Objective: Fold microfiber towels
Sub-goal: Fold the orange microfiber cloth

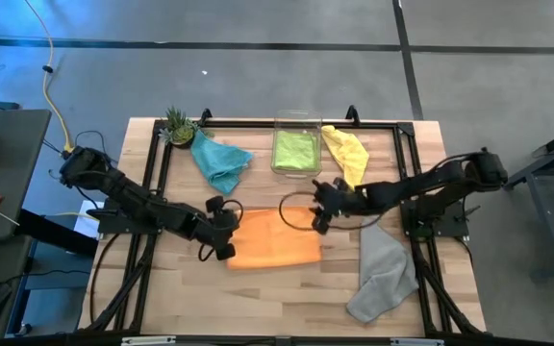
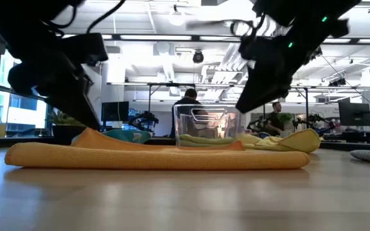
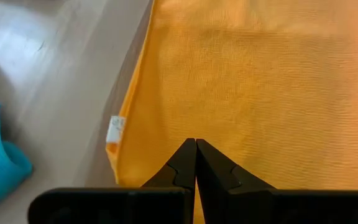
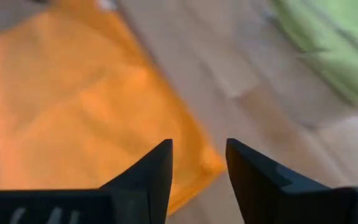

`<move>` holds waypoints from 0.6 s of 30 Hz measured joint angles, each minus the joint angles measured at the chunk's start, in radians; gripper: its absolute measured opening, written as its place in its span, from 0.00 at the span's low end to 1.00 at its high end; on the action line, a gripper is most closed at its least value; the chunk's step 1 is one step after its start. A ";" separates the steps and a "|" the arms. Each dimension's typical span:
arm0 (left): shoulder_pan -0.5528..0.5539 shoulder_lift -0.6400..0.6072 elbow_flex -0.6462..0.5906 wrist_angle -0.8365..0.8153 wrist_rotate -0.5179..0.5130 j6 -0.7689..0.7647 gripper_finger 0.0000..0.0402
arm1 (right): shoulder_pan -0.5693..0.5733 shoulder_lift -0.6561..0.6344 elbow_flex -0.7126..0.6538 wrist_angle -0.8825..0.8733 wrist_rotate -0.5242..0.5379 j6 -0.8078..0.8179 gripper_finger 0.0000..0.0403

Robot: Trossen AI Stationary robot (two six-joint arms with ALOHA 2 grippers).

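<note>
Now, look at how the orange towel (image 1: 275, 239) lies: it sits flat on the desk (image 1: 287, 298) between your two arms, its long axis running left to right, already doubled over by the look of the low view. Your left gripper (image 1: 225, 240) is at the towel's left end, fingers pressed together with nothing between them, the tips over the cloth near the edge that carries the white tag (image 3: 115, 129). Your right gripper (image 1: 319, 219) hovers at the far right corner, fingers apart and holding nothing, the corner showing between them in its wrist view. So each arm has its own short end. The next fold probably runs end to end along that axis.

The other towels lie well apart: teal (image 1: 219, 160), yellow (image 1: 346, 152), grey (image 1: 385, 274), and lime (image 1: 294, 149) in the bin (image 1: 295, 121).
</note>
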 joint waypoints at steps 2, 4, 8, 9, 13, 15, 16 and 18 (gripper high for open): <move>0.033 0.000 0.000 0.006 0.030 0.059 0.00 | 0.052 0.000 0.000 -0.004 0.004 0.030 0.32; 0.068 0.002 0.000 0.005 0.069 0.103 0.00 | 0.106 0.020 0.000 0.026 0.008 0.070 0.26; 0.126 0.020 0.000 -0.011 0.109 0.169 0.00 | 0.207 0.110 -0.001 0.165 -0.028 0.128 0.07; 0.137 0.024 0.000 -0.019 0.112 0.181 0.00 | 0.228 0.136 0.000 0.201 -0.034 0.131 0.04; 0.173 0.059 0.000 -0.031 0.120 0.209 0.00 | 0.277 0.220 0.000 0.291 -0.038 0.184 0.04; 0.183 0.083 0.001 -0.026 0.120 0.216 0.00 | 0.284 0.248 0.000 0.296 -0.039 0.215 0.05; 0.186 0.090 -0.001 -0.034 0.120 0.216 0.00 | 0.285 0.259 0.000 0.291 -0.039 0.227 0.05; 0.189 0.104 0.000 -0.029 0.119 0.215 0.00 | 0.288 0.272 -0.001 0.288 -0.043 0.238 0.04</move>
